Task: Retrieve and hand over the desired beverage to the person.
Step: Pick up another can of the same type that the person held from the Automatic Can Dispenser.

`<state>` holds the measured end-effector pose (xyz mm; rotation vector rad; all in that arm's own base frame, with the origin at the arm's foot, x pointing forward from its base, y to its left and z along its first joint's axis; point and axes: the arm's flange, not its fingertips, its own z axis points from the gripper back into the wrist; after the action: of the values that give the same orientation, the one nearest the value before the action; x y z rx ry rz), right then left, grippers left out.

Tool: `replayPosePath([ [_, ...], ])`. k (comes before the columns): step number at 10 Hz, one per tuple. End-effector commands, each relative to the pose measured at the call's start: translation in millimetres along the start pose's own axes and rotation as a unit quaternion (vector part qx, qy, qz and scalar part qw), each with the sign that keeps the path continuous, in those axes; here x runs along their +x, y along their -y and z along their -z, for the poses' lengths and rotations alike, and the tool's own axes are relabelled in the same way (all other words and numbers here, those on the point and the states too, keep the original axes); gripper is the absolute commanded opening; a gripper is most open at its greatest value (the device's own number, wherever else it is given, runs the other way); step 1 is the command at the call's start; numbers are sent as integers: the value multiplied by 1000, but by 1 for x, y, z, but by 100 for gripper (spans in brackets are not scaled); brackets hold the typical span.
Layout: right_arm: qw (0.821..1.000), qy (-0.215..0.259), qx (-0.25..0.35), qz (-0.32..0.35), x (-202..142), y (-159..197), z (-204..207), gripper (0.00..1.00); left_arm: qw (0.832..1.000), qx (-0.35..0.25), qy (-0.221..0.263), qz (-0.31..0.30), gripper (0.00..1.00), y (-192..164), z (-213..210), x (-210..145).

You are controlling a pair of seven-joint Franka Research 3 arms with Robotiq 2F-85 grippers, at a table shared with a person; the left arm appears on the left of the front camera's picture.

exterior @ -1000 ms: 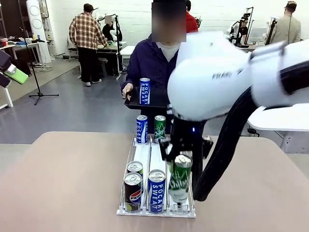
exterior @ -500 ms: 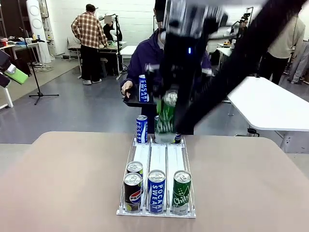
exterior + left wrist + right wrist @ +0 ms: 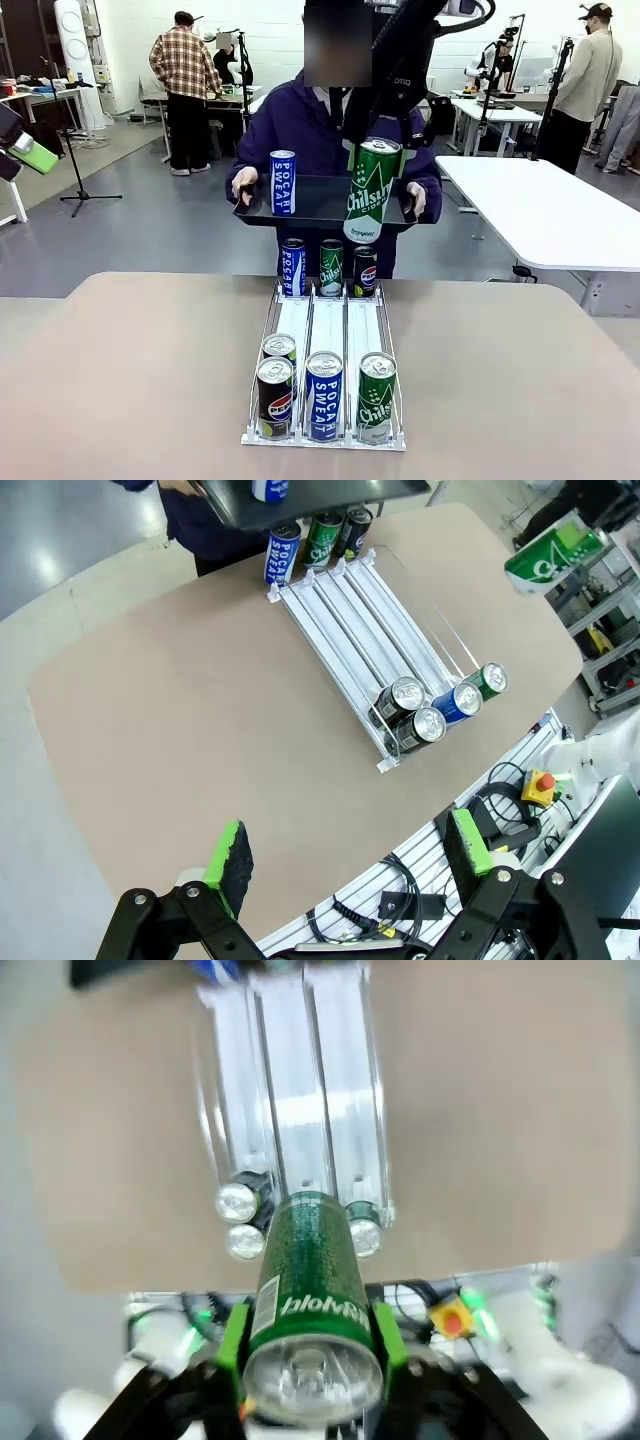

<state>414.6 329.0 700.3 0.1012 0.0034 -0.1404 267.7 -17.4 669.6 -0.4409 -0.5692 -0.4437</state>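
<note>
Right pincer (image 3: 372, 150) is clamped on the green Chilsung can (image 3: 368, 190), gripping near its top, so the can hangs upright with a slight tilt. In the right wrist view the green pads squeeze it from both sides. You've got it in the air over the near edge of the black tray (image 3: 310, 212), well above the desk (image 3: 130, 370), which reads as the handover approach.

The person (image 3: 300, 125) holds that tray level with both hands, just beyond the far end of the can rack (image 3: 325, 330). A Pocari Sweat can (image 3: 283, 182) already stands on the tray's left part, so the free spot is to its right, roughly where your can is heading.

Rack state: Pepsi (image 3: 274, 397), Pocari and Chilsung at the near end, another can behind the Pepsi, and three more standing at the far end.

Left pincer (image 3: 345, 860) is wide open with nothing in it, parked high off the robot's side of the desk, clear of the right arm's path.

My read: lower the can until its base sits flat on the tray before release. The tilt could tip it, or it could knock the Pocari.
</note>
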Motion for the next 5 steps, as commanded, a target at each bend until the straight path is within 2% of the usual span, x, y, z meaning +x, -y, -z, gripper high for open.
replayPosePath([
  [1,1000,-23,-1,10,23,-10,-17,0,1000,1,-3,6,100,-2,0,-1],
  [4,999,-42,-8,-10,42,8,-8,0,1000,1,-3,6,100,-2,0,-1],
  [5,999,-38,-6,9,36,4,6,0,1000,1,-3,6,100,-2,0,-1],
])
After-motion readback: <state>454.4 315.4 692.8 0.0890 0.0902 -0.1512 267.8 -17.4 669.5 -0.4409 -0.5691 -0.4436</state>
